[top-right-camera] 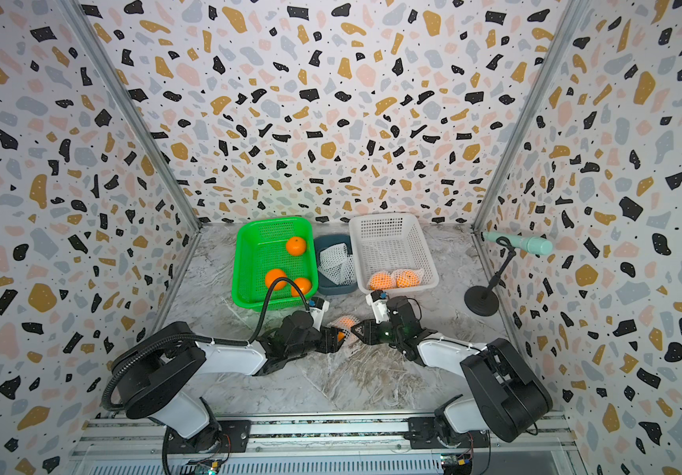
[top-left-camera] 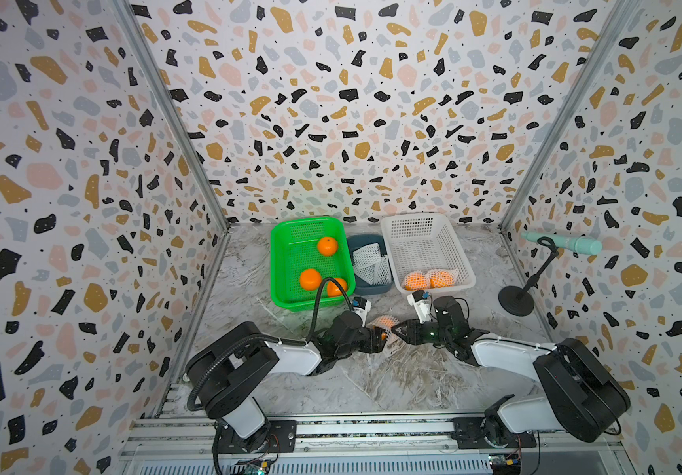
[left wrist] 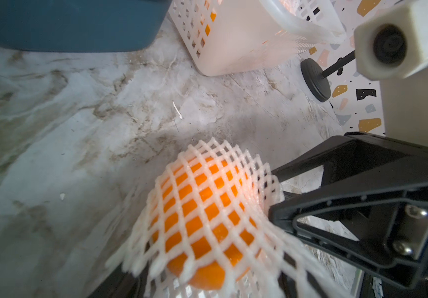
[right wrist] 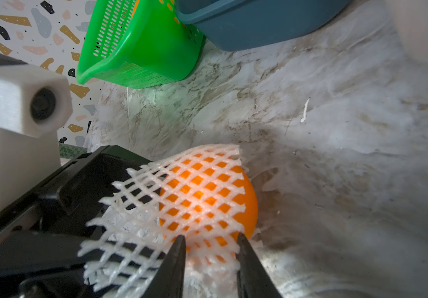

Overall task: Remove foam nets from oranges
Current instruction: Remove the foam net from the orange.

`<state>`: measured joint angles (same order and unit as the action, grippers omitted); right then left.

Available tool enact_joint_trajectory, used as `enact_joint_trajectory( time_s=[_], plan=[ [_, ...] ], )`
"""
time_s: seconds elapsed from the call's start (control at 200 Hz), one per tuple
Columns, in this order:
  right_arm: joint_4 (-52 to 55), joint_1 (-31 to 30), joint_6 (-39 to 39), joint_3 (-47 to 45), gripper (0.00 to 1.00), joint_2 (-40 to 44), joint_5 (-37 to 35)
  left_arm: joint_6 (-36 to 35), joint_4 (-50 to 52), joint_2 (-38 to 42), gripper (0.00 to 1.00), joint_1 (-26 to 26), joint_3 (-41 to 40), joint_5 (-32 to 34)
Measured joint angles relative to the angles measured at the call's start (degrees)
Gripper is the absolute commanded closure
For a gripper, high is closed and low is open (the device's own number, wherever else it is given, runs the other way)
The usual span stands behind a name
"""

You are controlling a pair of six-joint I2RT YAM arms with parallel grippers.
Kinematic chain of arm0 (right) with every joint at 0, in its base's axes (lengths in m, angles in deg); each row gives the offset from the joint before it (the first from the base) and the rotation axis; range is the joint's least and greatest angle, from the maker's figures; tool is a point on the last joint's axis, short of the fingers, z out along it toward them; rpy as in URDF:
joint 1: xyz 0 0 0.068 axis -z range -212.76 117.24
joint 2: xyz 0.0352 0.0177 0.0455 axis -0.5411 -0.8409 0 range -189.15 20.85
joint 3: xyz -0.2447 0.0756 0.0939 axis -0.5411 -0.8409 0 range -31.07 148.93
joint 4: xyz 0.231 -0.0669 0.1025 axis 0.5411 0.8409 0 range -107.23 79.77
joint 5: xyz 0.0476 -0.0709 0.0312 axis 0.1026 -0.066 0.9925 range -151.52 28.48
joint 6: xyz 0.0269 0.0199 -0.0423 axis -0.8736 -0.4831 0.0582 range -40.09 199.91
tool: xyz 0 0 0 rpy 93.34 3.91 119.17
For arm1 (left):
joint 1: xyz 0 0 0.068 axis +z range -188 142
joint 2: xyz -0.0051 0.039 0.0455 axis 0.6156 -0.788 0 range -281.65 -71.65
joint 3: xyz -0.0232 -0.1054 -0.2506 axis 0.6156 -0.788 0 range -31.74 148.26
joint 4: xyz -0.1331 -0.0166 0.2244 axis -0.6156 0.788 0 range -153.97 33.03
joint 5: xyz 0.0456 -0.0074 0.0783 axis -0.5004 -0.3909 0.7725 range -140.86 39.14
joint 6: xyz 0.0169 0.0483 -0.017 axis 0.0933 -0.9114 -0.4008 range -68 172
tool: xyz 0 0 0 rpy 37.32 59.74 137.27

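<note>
Step in hand, as I judge it: stripping the 4th orange point(right wrist: 245, 206), since 3 bare ones point(top-left-camera: 310, 279) lie in the green basket point(top-left-camera: 275, 263), spent nets fill the bin point(top-left-camera: 372, 291), and 2 netted ones point(top-left-camera: 416, 281) wait in the white basket point(top-left-camera: 425, 230). This orange sits down on or just over the table point(top-left-camera: 372, 382), between the 2 grippers and well short of the baskets, its net point(right wrist: 171, 196) on but flared open toward the left gripper point(top-left-camera: 377, 338), where bare skin peeks out. That gripper's jaws stand wide, either side of the fruit's exposed end; whether they touch it I cannot tell. The right gripper point(right wrist: 211, 240) has its jaws partly closed over the net's far end and seems to pinch it. The next move likely calls for the left jaws to close on the fruit itself, not the mesh, then for both arms to draw apart so the net slides off
</note>
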<state>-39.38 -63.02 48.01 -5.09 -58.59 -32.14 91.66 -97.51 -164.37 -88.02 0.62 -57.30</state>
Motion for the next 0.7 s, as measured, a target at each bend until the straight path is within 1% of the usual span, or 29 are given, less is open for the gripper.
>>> enact_joint_trajectory(
  time_s=[0.701],
  plan=[
    [0.7,1.0,0.1,-0.3,0.65,0.1,-0.6,0.5,-2.6,-4.9,0.18,0.0,2.4,-1.2]
  ],
)
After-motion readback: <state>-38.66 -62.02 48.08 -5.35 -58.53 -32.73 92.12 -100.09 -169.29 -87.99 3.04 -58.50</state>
